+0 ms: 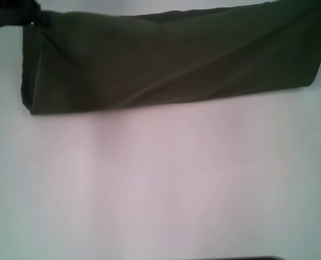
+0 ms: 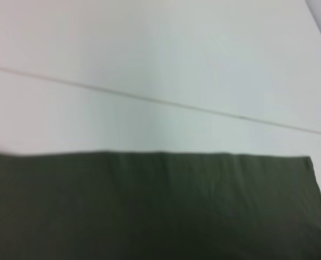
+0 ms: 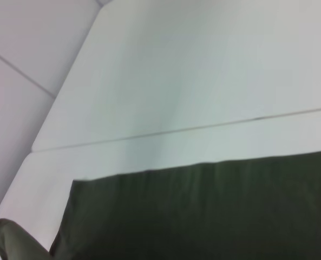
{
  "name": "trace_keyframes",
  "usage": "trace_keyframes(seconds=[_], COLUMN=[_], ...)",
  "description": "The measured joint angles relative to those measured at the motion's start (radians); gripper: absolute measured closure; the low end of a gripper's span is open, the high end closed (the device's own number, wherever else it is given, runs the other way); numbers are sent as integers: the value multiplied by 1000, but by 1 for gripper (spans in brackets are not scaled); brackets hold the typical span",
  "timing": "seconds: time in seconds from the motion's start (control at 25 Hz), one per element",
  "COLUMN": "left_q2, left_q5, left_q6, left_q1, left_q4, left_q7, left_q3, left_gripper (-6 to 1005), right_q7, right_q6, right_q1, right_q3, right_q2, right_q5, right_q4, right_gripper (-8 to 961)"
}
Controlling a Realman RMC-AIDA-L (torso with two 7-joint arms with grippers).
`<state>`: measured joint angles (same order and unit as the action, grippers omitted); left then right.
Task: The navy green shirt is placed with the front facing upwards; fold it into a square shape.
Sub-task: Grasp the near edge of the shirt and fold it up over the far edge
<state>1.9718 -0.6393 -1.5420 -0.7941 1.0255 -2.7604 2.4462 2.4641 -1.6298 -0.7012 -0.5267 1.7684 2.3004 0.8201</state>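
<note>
While the navy green shirt [image 1: 171, 59] is held up as a long folded band over the far side of the white desk [image 1: 160, 184], it looks soft, light and floppy. Best held at the end corners; a dark shape at its left end is the left gripper [image 1: 14, 16], closed on it, right gripper unseen.

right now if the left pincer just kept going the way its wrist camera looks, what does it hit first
Probably the navy green shirt: its olive cloth fills the near part of the left wrist view, with bare white table beyond its edge. The pincer itself shows only at the top left of the head view, so depth is a guess.
</note>
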Motion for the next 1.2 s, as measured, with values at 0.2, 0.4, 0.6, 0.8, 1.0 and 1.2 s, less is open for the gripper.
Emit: trace_keyframes(seconds=[0.2,0.4,0.6,0.8,1.0,1.2], left_q2=[6,14,52,72,76,80], left_q5=[0,4,39,73,75,75], left_q6=[101,237,355,421,465,497], left_q1=[-28,-38,-37,-39,-46,-58], left_q4=[-41,-116,-140,-158,-163,-179], left_q7=[-8,-13,-14,-15,-15,-16], left_q3=[-21,-73,-86,-92,-93,-93], left_gripper=[974,974,975,975,975,975], right_q7=[-5,-22,-59,-99,-98,-96], right_q6=[67,182,303,436,602,666], right_q1=[3,6,8,7,-14,-42], right_q3=[9,-2,-2,-28,-137,-178], right_q2=[14,59,110,157,180,166], right_q5=[-10,-16,-17,-11,-7,-6], right_q4=[4,4,0,-14,-52,-106], right_gripper=[952,952,952,952,952,952])
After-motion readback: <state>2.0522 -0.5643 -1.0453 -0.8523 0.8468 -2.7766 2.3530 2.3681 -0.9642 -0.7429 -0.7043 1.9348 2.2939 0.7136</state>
